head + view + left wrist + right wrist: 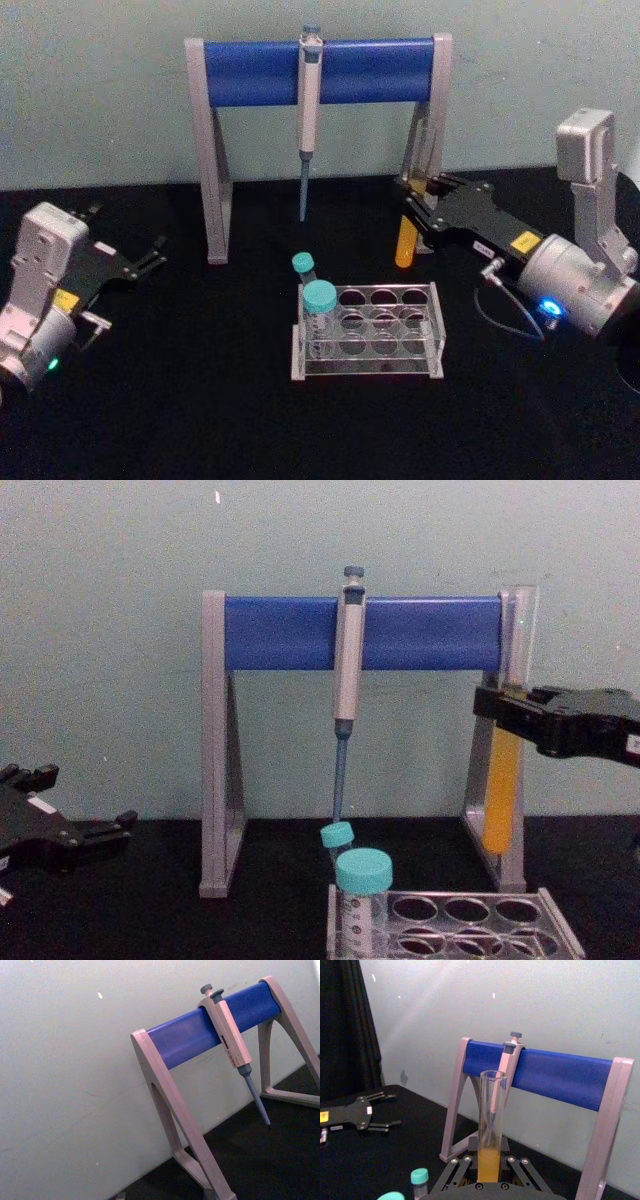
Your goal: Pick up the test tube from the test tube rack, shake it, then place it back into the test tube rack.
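My right gripper (415,218) is shut on the test tube (405,246), a slim clear uncapped tube with orange-yellow liquid in its lower half. It holds the tube upright in the air, behind and to the right of the test tube rack (432,297), close to the stand's right leg. In the chest view the test tube (503,780) hangs well above the table in the right gripper (503,712), and the rack (556,920) lies low in front. The right wrist view looks at the test tube (491,1125) from the side. My left gripper (156,254) rests open at the far left.
A grey-and-blue pipette stand (340,70) spans the back, with a pipette (308,110) hanging from its bar. Two teal-capped tubes (320,298) stand in the rack's left holes. The table is black cloth, and a pale wall rises behind it.
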`<state>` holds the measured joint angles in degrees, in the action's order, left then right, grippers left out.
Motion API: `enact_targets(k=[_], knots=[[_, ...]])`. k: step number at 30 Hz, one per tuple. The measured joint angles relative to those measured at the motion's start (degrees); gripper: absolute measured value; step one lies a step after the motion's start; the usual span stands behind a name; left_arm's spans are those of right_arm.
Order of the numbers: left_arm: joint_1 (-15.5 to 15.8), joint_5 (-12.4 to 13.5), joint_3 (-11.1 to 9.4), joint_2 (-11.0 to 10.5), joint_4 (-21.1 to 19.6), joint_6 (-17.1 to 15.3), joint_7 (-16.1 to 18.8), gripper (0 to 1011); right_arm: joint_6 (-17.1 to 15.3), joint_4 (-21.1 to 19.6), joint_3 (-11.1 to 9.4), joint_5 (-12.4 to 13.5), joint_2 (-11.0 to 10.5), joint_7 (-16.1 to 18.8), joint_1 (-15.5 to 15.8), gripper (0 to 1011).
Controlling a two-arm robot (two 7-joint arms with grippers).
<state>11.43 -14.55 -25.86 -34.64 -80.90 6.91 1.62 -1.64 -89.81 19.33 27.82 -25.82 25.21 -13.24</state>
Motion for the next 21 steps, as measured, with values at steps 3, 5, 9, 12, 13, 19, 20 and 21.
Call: enact_targets(k=[3,5,9,12,13,19,20,21], knots=[[0.0,0.0,0.0,0.0,0.0,0.0,0.0,1001,-0.14,-1.63,-0.47,0.23,-0.86,-0.4,1.61,232],[0.0,0.0,0.0,0.0,0.0,0.0,0.0,1002,-0.18,-2.26,-0.67,0.27,-1.17,-0.62,2.27,232],[0.0,0.0,0.0,0.0,0.0,0.0,0.0,1001,-0.34,-3.41,-1.08,0.31,-1.82,-1.2,4.0,232],[0.0,0.0,0.0,0.0,0.0,0.0,0.0,1001,-0.36,-3.52,-1.25,0.29,-1.9,-1.6,4.79,232],[0.0,0.0,0.0,0.0,0.0,0.0,0.0,1001,-0.35,-3.52,-1.28,0.27,-1.89,-1.67,4.94,232],[0.0,0.0,0.0,0.0,0.0,0.0,0.0,1001,0.18,-2.98,-1.28,-0.35,-1.78,-1.83,5.57,232],[0.0,0.0,0.0,0.0,0.0,0.0,0.0,1001,0.19,-2.9,-1.27,-0.41,-1.73,-1.84,5.62,232],[0.0,0.0,0.0,0.0,0.0,0.0,0.0,1001,0.19,-2.83,-1.27,-0.45,-1.7,-1.84,5.63,232]])
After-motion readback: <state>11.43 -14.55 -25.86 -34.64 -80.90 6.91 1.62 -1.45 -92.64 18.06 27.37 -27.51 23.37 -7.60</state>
